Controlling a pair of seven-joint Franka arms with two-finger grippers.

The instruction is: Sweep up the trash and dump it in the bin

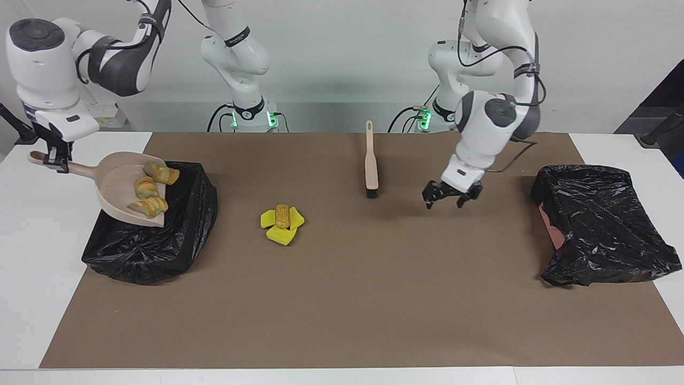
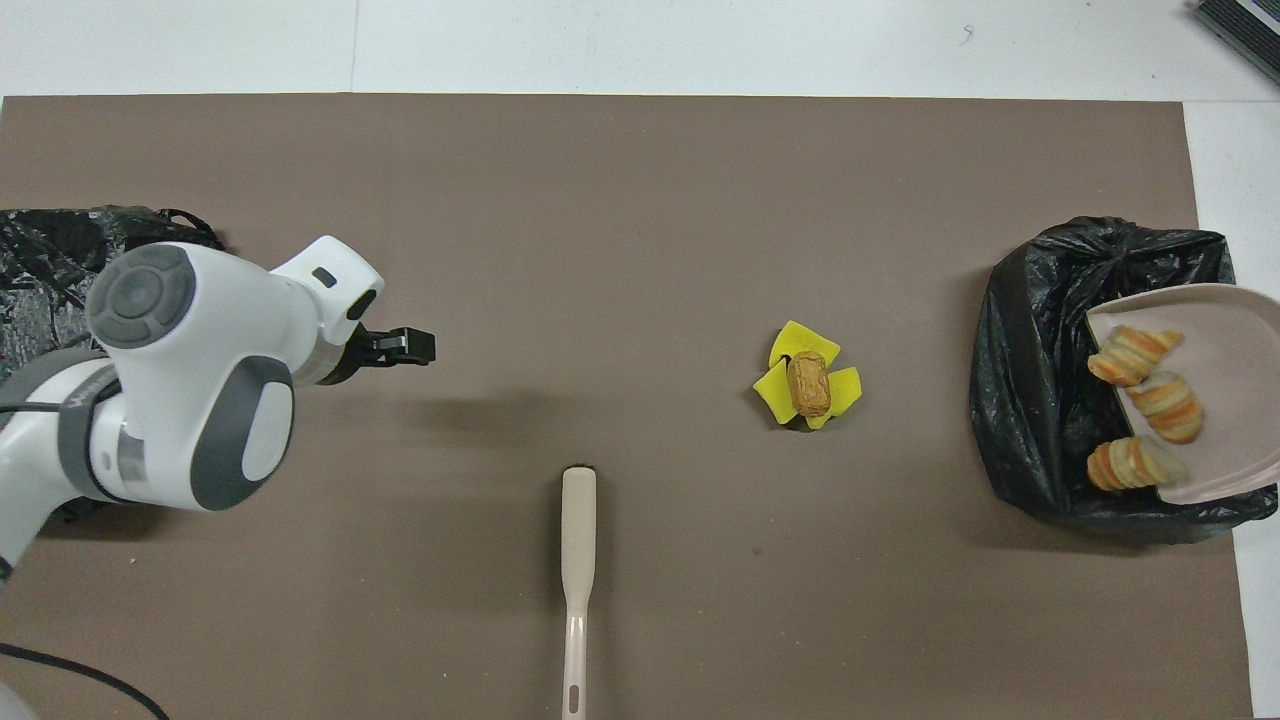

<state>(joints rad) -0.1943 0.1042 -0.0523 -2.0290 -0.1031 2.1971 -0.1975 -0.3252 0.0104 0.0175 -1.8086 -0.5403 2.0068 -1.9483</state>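
Brown rectangular paper mat [image 1: 374,299] covers most of white tabletop [image 1: 32,299]. Crumpled black plastic bag over pinkish box [image 1: 604,224] on mat, 3 o'clock in facing view. Dark ribbed object [image 2: 1245,25], 1 o'clock corner overhead, cut off.

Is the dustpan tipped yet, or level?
Tipped: the dustpan slants down over the black bin bag, held by the right hand, with three pastry pieces on it.
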